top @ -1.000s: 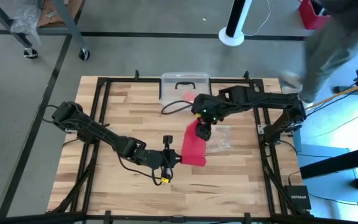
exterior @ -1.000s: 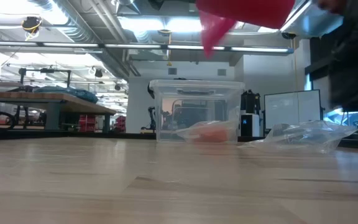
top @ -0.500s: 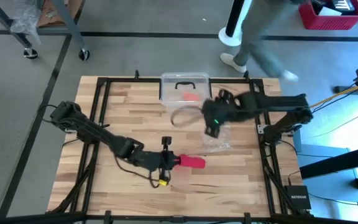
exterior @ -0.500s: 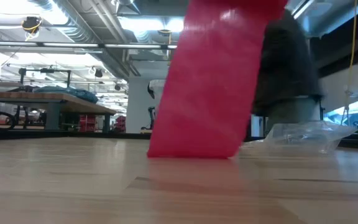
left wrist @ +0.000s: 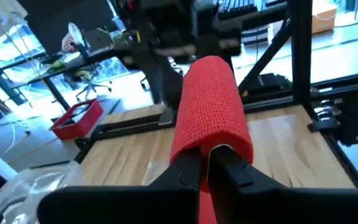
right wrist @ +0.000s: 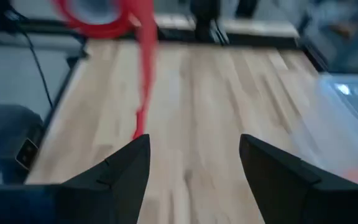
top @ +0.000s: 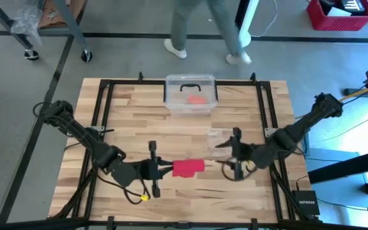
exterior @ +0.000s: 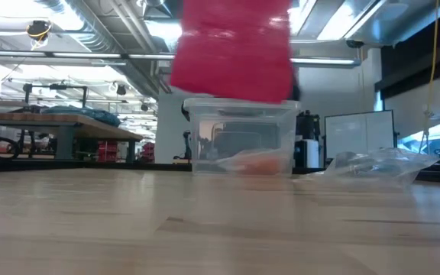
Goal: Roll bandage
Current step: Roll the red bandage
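The red bandage is a short, loosely wound roll held at my left gripper, above the table's middle, a little toward the near side. In the low view the bandage is up clear of the table. In the left wrist view the roll arches over my shut fingers. My right gripper is open and empty, a little to the right of the bandage. Its wrist view shows the roll end-on with a loose tail hanging down. My left gripper pinches the bandage between its two fingers, on the cloth at the roll's near end. The fingers come level from the table's left and lie along the roll. The roll sticks out past the fingertips toward the right, lifted clear of the table.
A clear lidded bin holding an orange-red lump stands at the far edge. A crinkly clear plastic bag lies just beyond my right gripper. A person's legs pass on the floor beyond the table.
My right gripper has let go of the bandage's raised end and gone toward the near right. The bandage, which was stretched up between both grippers, has dropped and now sits short and bunched at my left gripper, lifted off the table. My left gripper has drawn slightly left.
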